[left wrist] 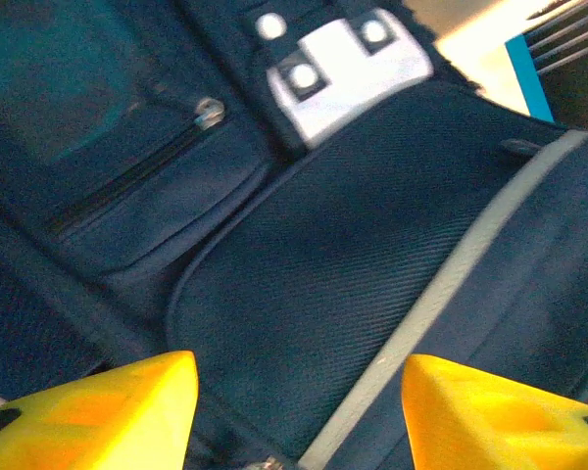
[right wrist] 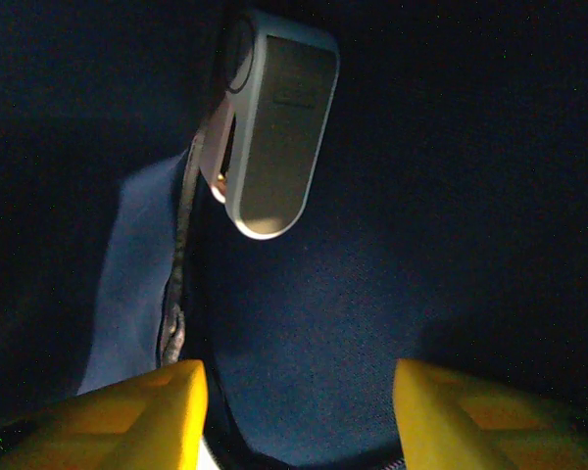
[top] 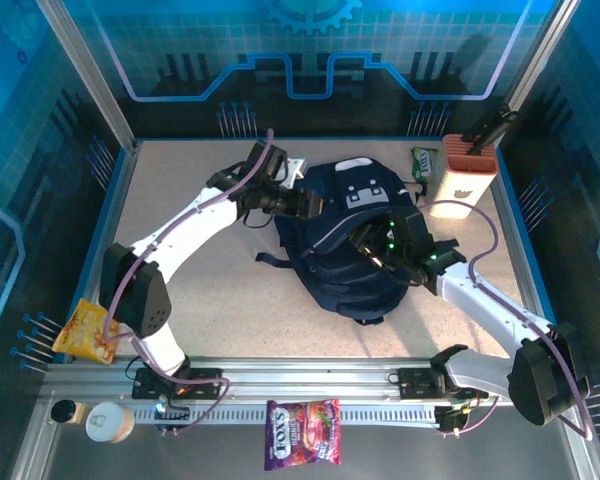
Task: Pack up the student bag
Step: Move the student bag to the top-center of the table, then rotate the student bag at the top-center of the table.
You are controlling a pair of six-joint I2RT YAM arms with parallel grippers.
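Yellow fingertips (left wrist: pixel 108 411) of the left gripper (left wrist: pixel 294 416) at the bottom edge of the left wrist view, spread wide and released, clasping nothing. Between and just beyond these jaws, the student bag (left wrist: pixel 353 264): dark navy weave crossed by a pale grey stripe (left wrist: pixel 451 294). Farther ahead of the jaws, a pale grey buckle patch (left wrist: pixel 348 64) with round studs; ahead and to the left, a closed zip with its metal zipper pull (left wrist: pixel 209 113). Right gripper (right wrist: pixel 299 416) likewise released, yellow tips apart, only shadowed navy cloth between them. Ahead of those jaws and slightly left, a pale grey oblong stapler-like object against the fabric, beside a zip edge. Seen from above: bag lying on the table (top: pixel 210 290), directly under both sets of jaws, left jaws at its far left side, right jaws over its middle. Beyond the right jaws, well apart, a tall cream box (top: pixel 460 180) with a green packet (top: pixel 423 160) just beside it. Well behind both jaws, a purple candy pouch (top: pixel 302 433); well behind the left jaws, an orange snack packet (top: pixel 85 330).
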